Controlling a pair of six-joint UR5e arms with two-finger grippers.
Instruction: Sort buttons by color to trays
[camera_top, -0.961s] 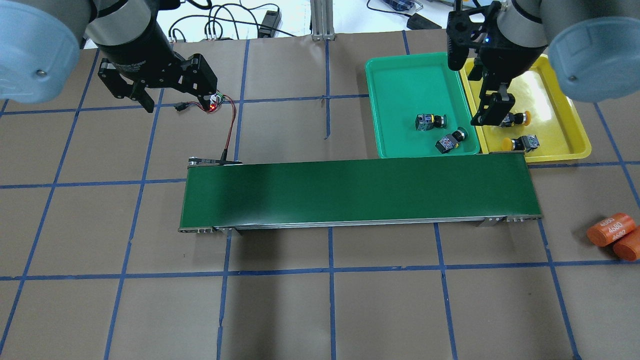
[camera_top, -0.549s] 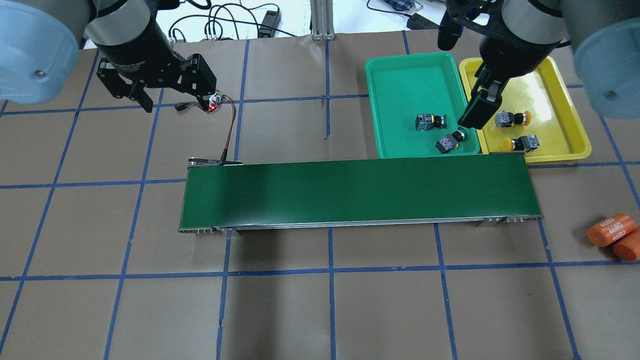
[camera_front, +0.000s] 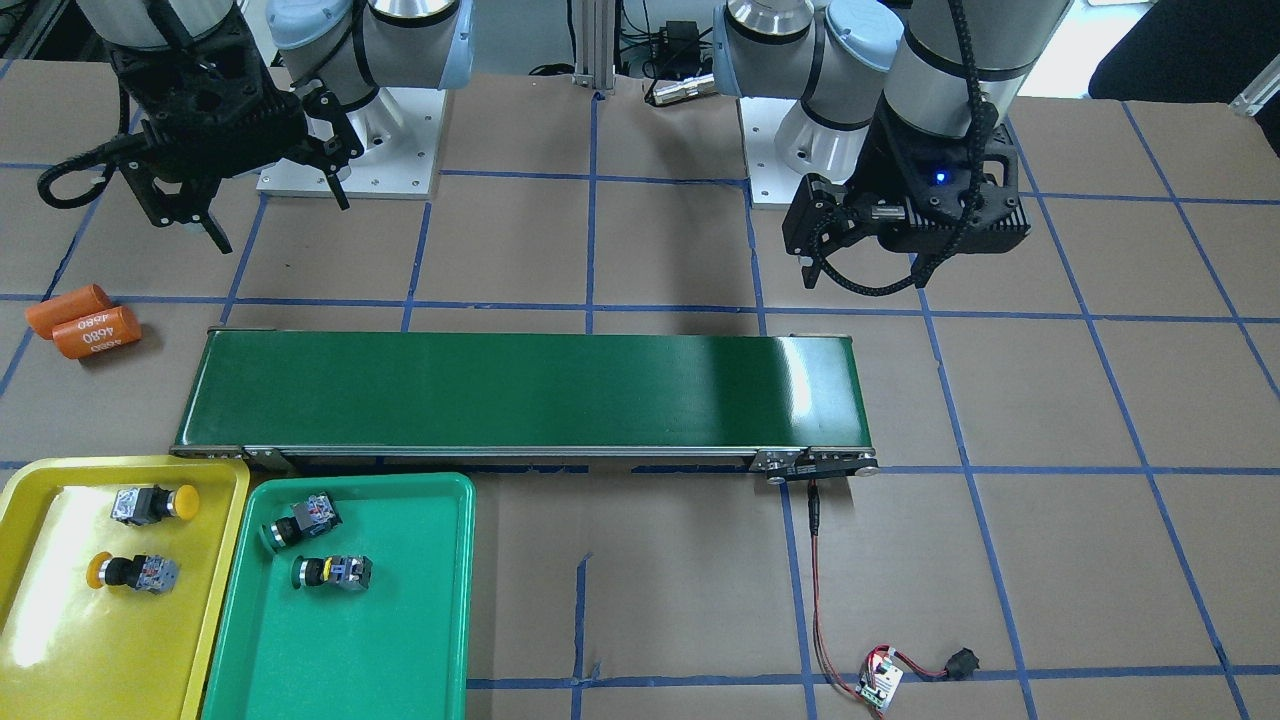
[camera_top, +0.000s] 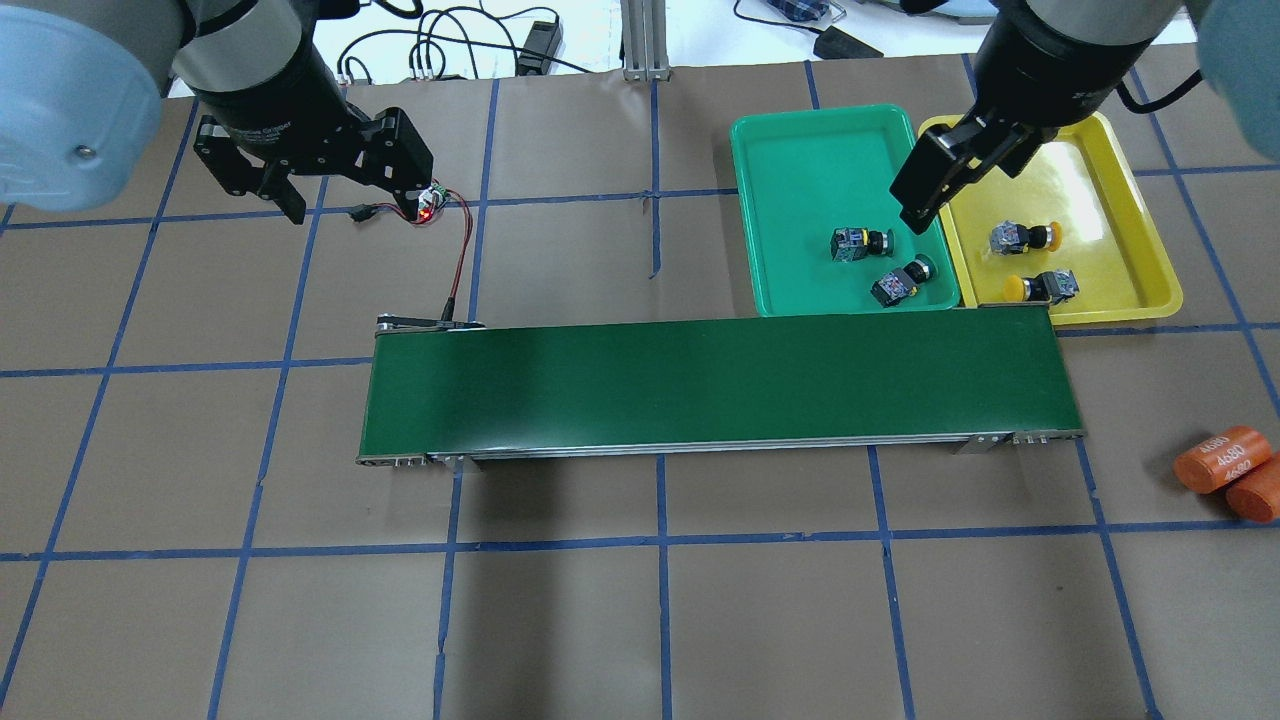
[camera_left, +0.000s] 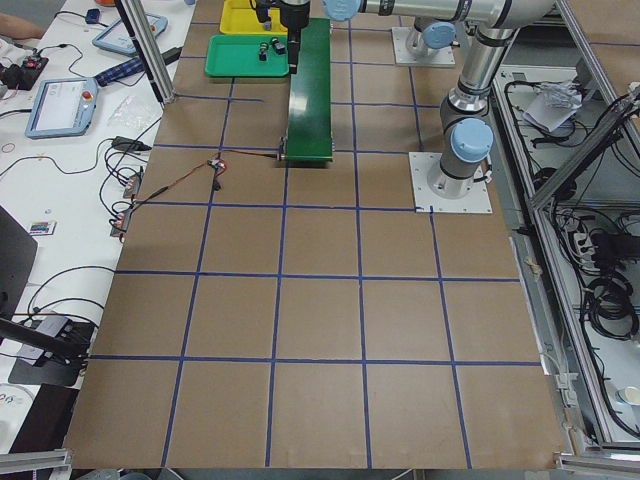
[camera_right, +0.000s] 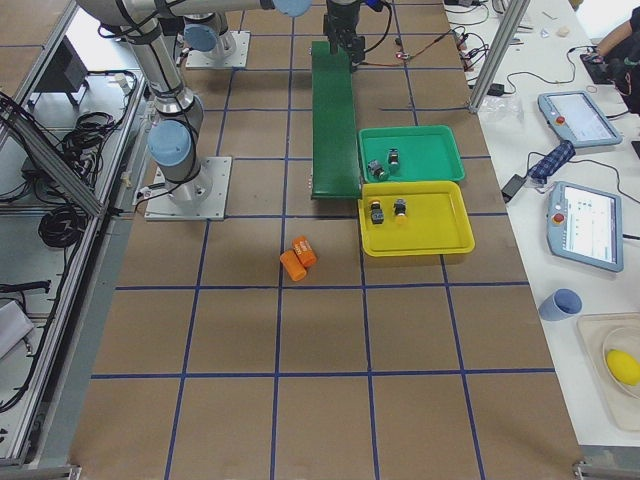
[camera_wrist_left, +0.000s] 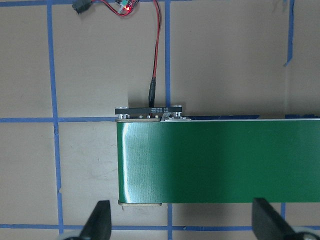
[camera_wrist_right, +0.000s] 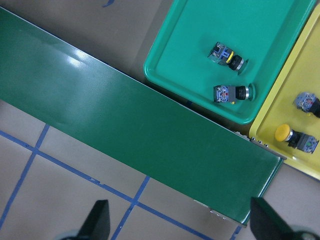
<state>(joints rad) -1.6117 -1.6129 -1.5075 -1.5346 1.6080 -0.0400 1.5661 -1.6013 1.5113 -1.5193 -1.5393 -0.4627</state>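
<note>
Left gripper (camera_top: 352, 203): you see it spread wide, empty.
Right gripper (camera_wrist_right: 181, 222): spread wide, empty.
Green tray (camera_top: 800, 160): your two green buttons (camera_top: 860, 243) lie inside.
Yellow tray (camera_top: 1140, 250): both yellow buttons (camera_top: 1022, 237) inside.

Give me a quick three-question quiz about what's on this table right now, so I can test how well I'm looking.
1. True or false: both yellow-capped buttons lie in the yellow tray.
2. How many buttons lie in the green tray? A) one B) two C) four
3. In a word: what does the right gripper hold?

Key: 1 true; 2 B; 3 nothing, as it is open with its fingers spread wide.
</note>
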